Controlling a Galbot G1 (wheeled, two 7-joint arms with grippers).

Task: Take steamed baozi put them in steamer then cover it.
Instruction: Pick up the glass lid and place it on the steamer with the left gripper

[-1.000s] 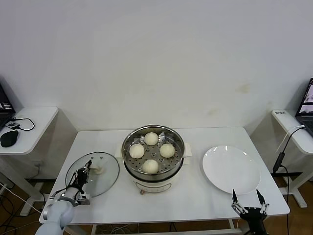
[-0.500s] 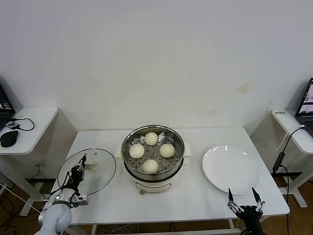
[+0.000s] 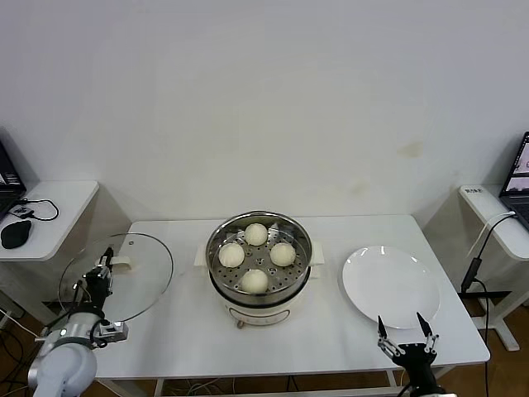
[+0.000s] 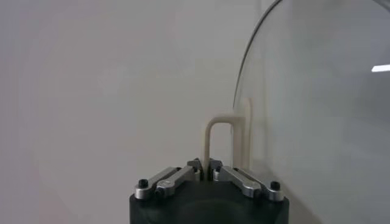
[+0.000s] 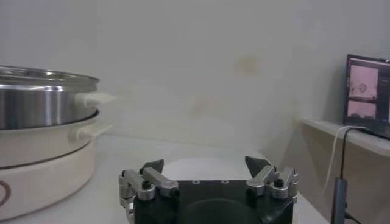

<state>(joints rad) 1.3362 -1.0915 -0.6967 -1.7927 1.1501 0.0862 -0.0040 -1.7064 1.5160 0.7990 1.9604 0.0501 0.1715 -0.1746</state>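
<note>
Several cream-white baozi [image 3: 255,234] sit on the perforated tray of the shiny steel steamer [image 3: 216,252], which stands uncovered at the table's middle. My left gripper [image 3: 106,259] is shut on the cream bar handle [image 4: 220,139] of the clear glass cover [image 3: 132,277]. It holds the cover tilted up, off the table, at the table's left edge. The cover's rim shows in the left wrist view [image 4: 247,73]. My right gripper [image 3: 405,332] is open and empty at the table's front right, near the plate. It also shows in the right wrist view [image 5: 205,165].
A flat white plate [image 3: 390,285] lies on the table's right part. The steamer's side shows in the right wrist view [image 5: 42,131]. Small side tables stand at the far left [image 3: 50,217] and far right [image 3: 496,223], with a laptop [image 3: 519,178] on the right one.
My left gripper has lifted the glass cover off the table and carried it left and up, tilting it. My right gripper has shifted slightly left near the table's front edge.
</note>
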